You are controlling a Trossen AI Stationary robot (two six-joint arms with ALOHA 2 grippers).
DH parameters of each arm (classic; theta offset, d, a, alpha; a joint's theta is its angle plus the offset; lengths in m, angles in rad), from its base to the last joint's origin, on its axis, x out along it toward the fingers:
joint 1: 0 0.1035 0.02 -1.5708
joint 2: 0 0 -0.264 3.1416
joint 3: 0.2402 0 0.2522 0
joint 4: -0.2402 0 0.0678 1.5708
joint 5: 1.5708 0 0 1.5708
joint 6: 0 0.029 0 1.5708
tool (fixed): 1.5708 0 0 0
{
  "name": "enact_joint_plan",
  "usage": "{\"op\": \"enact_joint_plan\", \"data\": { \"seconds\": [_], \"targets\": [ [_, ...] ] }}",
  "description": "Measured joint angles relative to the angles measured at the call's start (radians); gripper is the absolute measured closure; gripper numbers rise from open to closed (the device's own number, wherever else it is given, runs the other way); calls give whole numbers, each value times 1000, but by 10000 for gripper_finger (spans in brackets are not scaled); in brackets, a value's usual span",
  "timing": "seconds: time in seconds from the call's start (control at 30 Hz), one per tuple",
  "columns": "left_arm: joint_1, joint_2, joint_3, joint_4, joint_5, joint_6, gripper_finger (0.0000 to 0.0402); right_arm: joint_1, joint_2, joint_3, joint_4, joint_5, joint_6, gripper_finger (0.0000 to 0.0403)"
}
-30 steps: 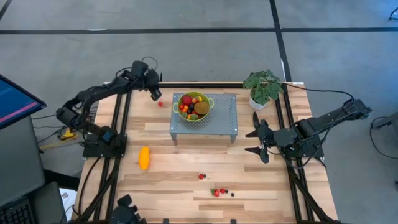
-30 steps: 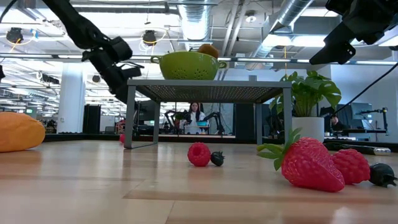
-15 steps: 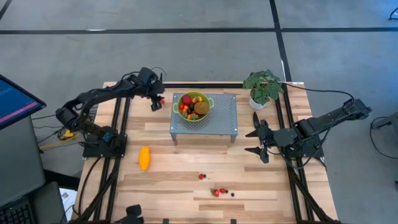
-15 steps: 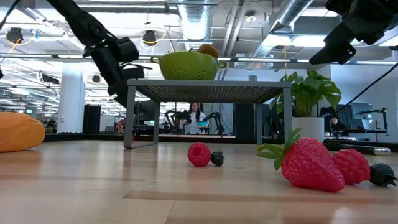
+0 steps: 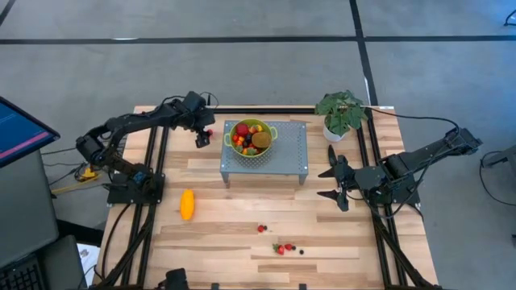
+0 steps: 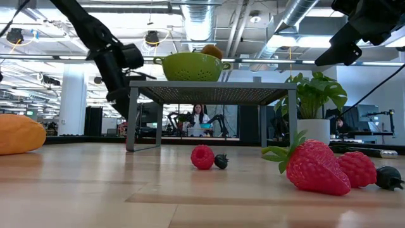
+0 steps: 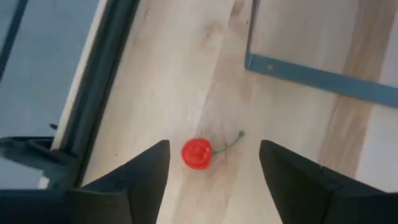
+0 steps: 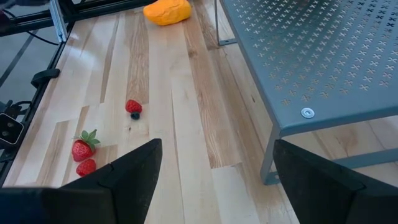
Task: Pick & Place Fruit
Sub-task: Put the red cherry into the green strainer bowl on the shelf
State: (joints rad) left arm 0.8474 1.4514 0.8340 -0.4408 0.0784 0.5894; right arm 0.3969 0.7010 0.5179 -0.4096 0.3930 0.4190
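A small red cherry with a green stem lies on the wood near the table's far left, beside the grey rack's leg. My left gripper hangs open just above it, one finger on either side, touching nothing; in the high view this gripper partly covers the cherry. A green colander full of mixed fruit stands on the grey rack. A long orange-yellow fruit lies on the table's left. Strawberries and dark berries lie near the front edge. My right gripper waits open at the right.
A leafy potted plant stands at the far right corner beside the rack. A raspberry and a dark berry lie mid-table, and a strawberry lies nearer the front. Black rails run along both table sides.
My left gripper has moved from the table's far edge toward the near side and down, ending over the cherry with its fingers still open. The cherry has stayed where it was. My right arm has kept still.
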Motion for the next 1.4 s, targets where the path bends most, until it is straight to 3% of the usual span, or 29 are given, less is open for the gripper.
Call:
{"op": "enact_joint_plan", "data": {
  "seconds": [0.47,0.83,1.3,1.4],
  "targets": [
    [-2,197,0,98,5,-19,185,0,0,0,0,0,0,101],
    [23,206,0,113,-95,76,189,0,0,0,0,0,0,101],
    [-59,205,0,128,-95,170,198,0,0,0,0,0,0,101],
    [-79,205,0,129,-149,237,198,0,0,0,0,0,0,101]
  ]
}}
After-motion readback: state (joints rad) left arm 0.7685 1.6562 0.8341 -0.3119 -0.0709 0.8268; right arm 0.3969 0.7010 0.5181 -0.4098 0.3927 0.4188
